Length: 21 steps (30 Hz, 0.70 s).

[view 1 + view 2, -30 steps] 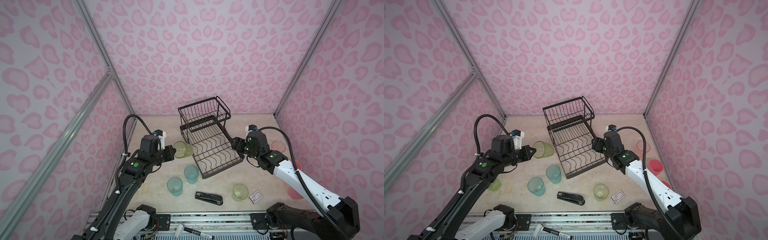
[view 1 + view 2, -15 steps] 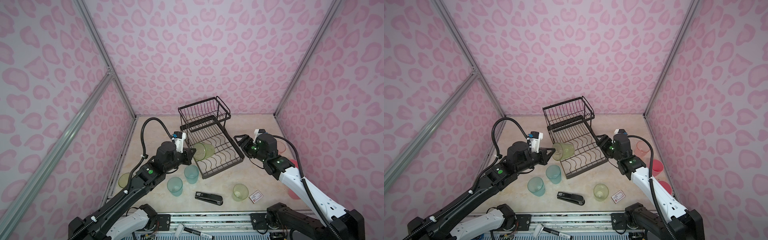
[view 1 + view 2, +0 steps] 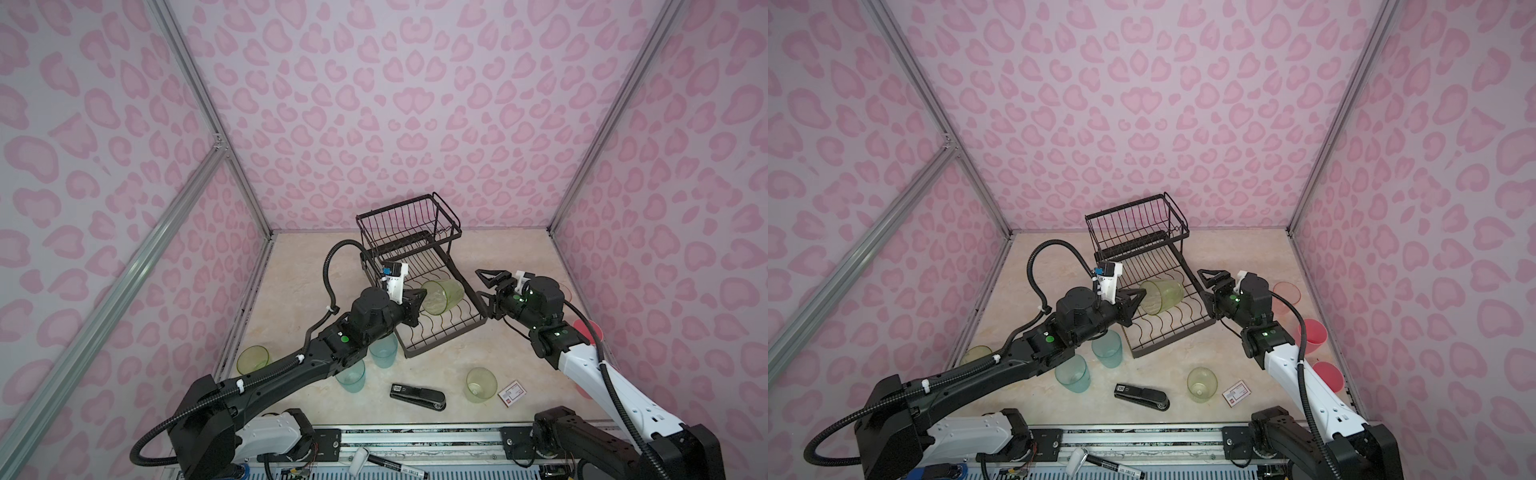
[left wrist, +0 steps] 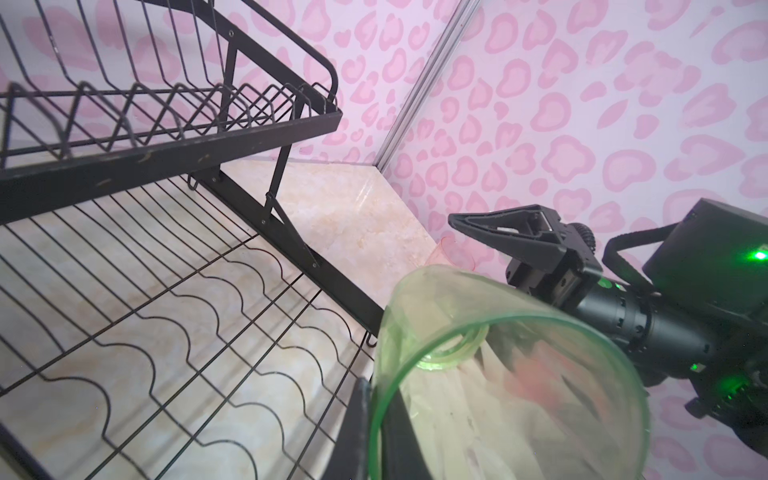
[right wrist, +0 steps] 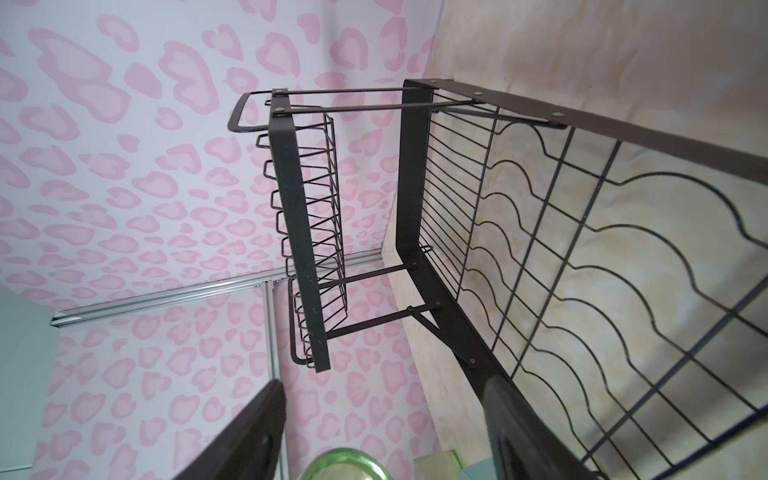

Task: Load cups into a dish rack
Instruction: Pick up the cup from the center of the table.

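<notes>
My left gripper is shut on the rim of a translucent yellow-green cup. The cup lies on its side in the air over the wavy lower tray of the black wire dish rack. In the left wrist view the cup has its rim pinched between my fingers. My right gripper stands open and empty by the rack's right rail. Both fingers are well above that rail, clear of it.
On the table stand two teal cups, yellow-green cups at the left wall and near the front, and pink cups at the right wall. A black stapler and a small card lie in front.
My left arm has carried the yellow-green cup rightward, from beside the rack's left edge to over its lower tray. The right wrist has drawn back a little to the right.
</notes>
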Tool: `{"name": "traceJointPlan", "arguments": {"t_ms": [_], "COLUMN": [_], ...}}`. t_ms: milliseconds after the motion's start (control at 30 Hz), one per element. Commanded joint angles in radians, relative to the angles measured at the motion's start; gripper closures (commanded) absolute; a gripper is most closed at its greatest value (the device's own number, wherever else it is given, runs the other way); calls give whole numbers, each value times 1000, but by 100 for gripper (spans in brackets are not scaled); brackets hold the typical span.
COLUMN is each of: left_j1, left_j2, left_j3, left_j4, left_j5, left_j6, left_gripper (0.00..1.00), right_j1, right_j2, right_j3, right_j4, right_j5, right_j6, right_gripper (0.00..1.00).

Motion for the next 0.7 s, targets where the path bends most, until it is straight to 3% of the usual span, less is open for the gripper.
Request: {"name": "traceJointPlan", "arguments": {"t_ms": [0, 333, 667], "left_j1": [-14, -39, -44], "left_j2": [43, 152, 221], "left_j3": [33, 86, 142], "left_j4": [142, 217, 254], "left_j5": [-27, -47, -49], "left_j6": [24, 36, 39], "left_gripper": [97, 97, 97], "right_j1": [-7, -8, -6], "right_j2": [-2, -45, -74], "right_j3": [-16, -17, 2], "right_j4": [99, 108, 76], "right_j5": [-29, -22, -25], "right_j6": [103, 182, 177], "right_gripper": [24, 24, 24]}}
